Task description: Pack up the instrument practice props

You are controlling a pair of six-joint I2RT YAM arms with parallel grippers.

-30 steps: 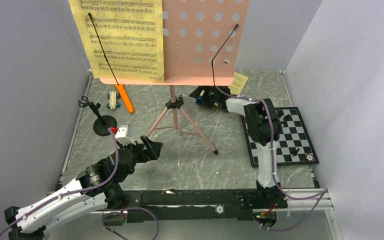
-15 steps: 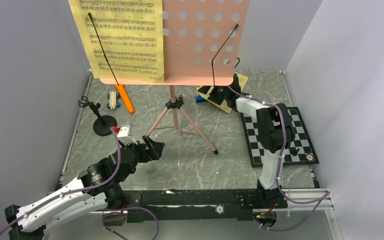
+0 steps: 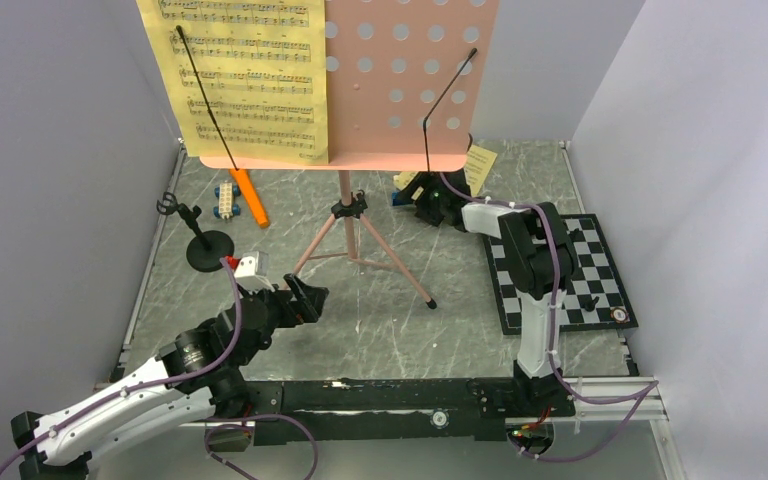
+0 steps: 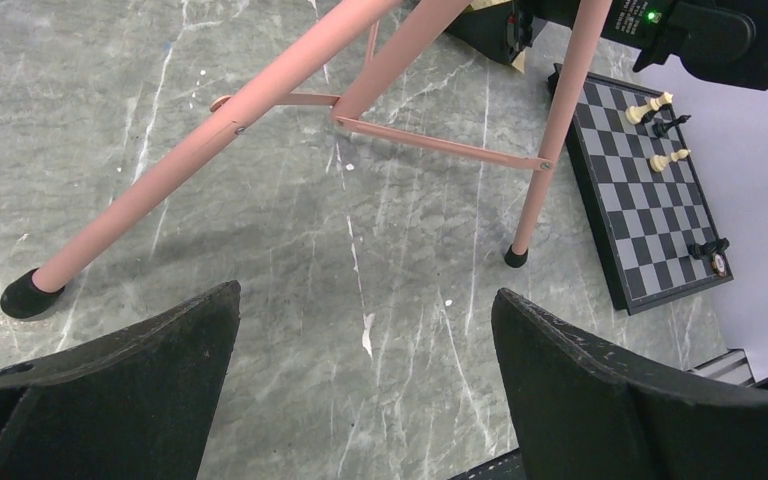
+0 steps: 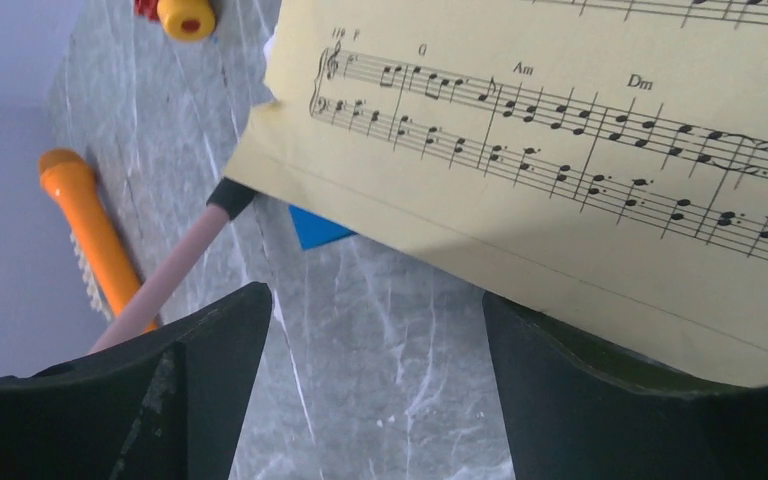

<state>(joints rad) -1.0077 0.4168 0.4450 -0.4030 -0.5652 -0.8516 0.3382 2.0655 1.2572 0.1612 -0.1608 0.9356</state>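
Setting: robotics lab test cell. Evidence: marble-patterned desk [image 3: 380, 320] boxed in by plain pale partition walls [image 3: 50, 200]; two robot arms [image 3: 120, 410] bolted to a black rail [image 3: 380, 395] at its near edge, purple cables [image 3: 232, 295] trailing. Staged props: pink music stand [image 3: 410, 80], chessboard [image 3: 600, 265].

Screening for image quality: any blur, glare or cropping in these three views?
Top external: even light, sharp, no glare, though the frame's upper edge crops the pink music stand. Left wrist: crisp on the chessboard; its fingers read near black. Right wrist: sheet-music page legible, notes sharp.
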